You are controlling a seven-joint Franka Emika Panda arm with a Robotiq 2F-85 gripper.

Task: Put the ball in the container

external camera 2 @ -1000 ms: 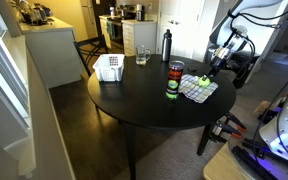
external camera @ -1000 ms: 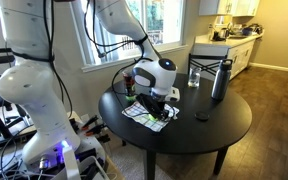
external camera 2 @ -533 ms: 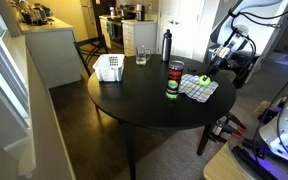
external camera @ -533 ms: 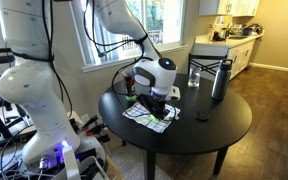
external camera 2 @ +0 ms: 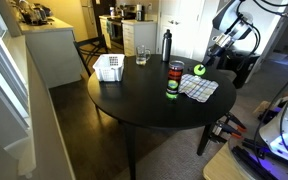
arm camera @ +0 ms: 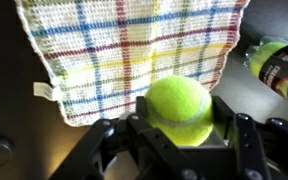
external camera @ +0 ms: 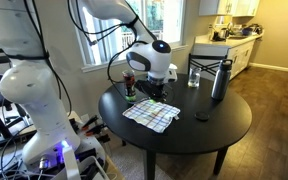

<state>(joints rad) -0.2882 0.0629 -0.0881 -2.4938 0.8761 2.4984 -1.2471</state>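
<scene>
The yellow-green ball sits between my gripper's fingers, which are shut on it. In an exterior view the ball hangs in the gripper just above the checkered cloth. The container, a tall clear tube of tennis balls with a dark maroon top and greenish bottom, stands upright beside the cloth's edge. In the wrist view the container is at the right, and the cloth lies below the ball. The arm hides most of the ball in the exterior view that shows the gripper over the cloth.
On the round black table stand a white bin, a clear glass and a black bottle at the far side. A small dark disc lies near the cloth. A window wall is behind the arm.
The gripper has shut on the ball and lifted it off the cloth, rising a little. The container and cloth have not moved.
</scene>
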